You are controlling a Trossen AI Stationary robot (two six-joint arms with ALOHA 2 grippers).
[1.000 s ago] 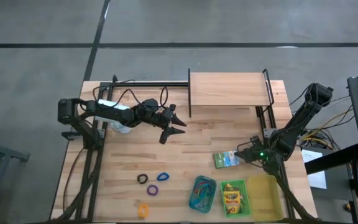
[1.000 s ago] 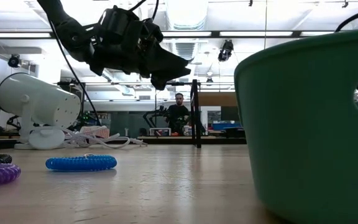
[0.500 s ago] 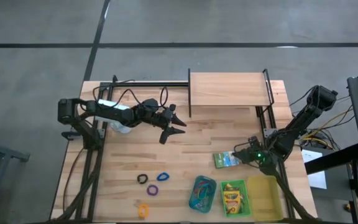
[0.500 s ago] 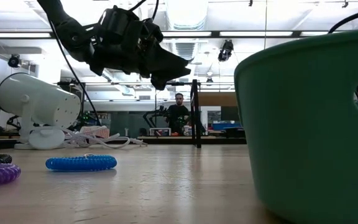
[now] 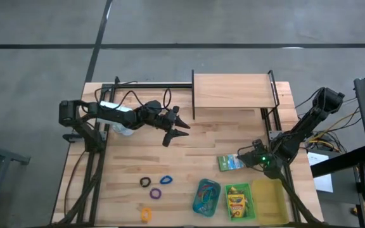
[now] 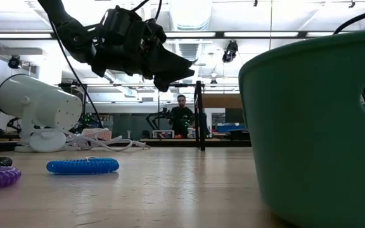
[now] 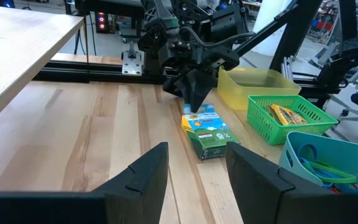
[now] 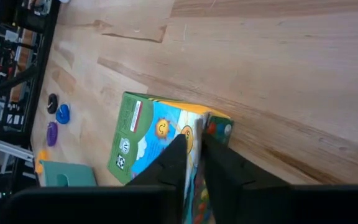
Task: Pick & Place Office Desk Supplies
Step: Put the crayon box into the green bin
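R tool (image 5: pixel 244 158) sits at the right end of the crayon box (image 5: pixel 230 163), which lies flat on the surface (image 5: pixel 201 149), long axis running away from the tool toward the L side. Fingers nearly shut over the box's near edge; firm grip can't be confirmed. R arm is much nearer. L tool (image 5: pixel 177 126) hangs open, empty, well apart. Green tray (image 5: pixel 237 201) is just beside the box. Room behind: racks, a person far off.
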